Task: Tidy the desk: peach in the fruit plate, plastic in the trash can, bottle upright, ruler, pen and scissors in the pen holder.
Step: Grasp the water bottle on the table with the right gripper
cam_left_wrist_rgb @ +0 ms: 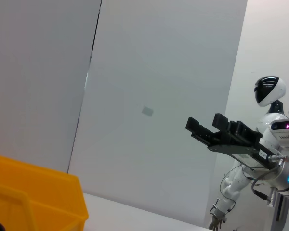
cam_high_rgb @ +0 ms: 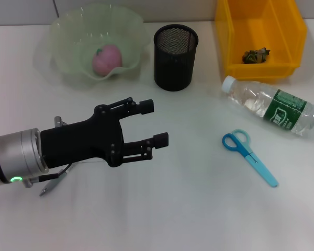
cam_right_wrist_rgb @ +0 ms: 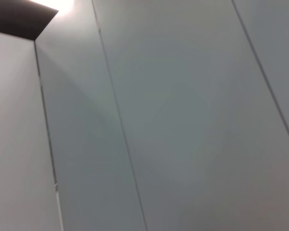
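Left claw (cam_high_rgb: 157, 123) over the worktop (cam_high_rgb: 188, 209), fingers apart, nothing held. Peach (cam_high_rgb: 107, 58) in plate (cam_high_rgb: 68, 36). Holder (cam_high_rgb: 176, 57) upright beside it. Plastic (cam_high_rgb: 256, 55) in yellow bin (cam_high_rgb: 235, 31). Bottle (cam_high_rgb: 272, 106) on its side; scissors (cam_high_rgb: 248, 156) flat near it. Right claw not visible.

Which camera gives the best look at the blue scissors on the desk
The head view. It shows the scissors whole, lying flat on the white desk just below the tipped-over bottle, away from the left gripper. The left wrist view and the right wrist view show nothing of the scissors.
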You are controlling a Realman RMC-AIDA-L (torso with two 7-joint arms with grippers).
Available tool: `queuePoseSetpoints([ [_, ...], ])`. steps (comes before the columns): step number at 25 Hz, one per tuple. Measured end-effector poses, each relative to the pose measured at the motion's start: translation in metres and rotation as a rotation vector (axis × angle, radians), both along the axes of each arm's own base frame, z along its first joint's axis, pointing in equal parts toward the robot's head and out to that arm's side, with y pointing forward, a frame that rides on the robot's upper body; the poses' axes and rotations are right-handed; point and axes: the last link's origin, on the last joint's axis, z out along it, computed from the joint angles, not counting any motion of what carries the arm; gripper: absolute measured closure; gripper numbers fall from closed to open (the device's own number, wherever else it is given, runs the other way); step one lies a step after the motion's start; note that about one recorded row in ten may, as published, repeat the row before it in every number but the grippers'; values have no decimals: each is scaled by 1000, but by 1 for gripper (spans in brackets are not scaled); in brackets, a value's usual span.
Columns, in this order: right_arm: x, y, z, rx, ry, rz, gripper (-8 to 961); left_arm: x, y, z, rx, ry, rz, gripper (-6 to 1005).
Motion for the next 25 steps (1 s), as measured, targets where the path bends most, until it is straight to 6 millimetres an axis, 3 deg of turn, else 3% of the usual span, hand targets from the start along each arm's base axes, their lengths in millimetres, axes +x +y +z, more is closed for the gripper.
queuePoseSetpoints([
  [3,-1,2,2,-17,-12,7,286,0,0,0,-2,-1,0,188],
  [8,-19,25,26,-177,-123,7,280,1,1,-1,-4,-1,1,188],
  [9,-31,39,37,-248,-184,-11,277,1,1,-1,-4,0,0,188],
  [15,-67,72,60,-420,-362,-129,258,0,0,-1,-5,1,2,188],
  [16,-85,86,69,-462,-450,-201,255,0,0,-2,-6,1,2,188],
  [18,-93,91,72,-480,-490,-229,249,0,0,-2,-6,2,2,188],
  [19,-112,104,76,-524,-584,-290,246,0,0,-2,-7,3,2,188],
  [25,-140,125,75,-677,-802,-455,227,0,-1,-2,-12,4,0,189],
])
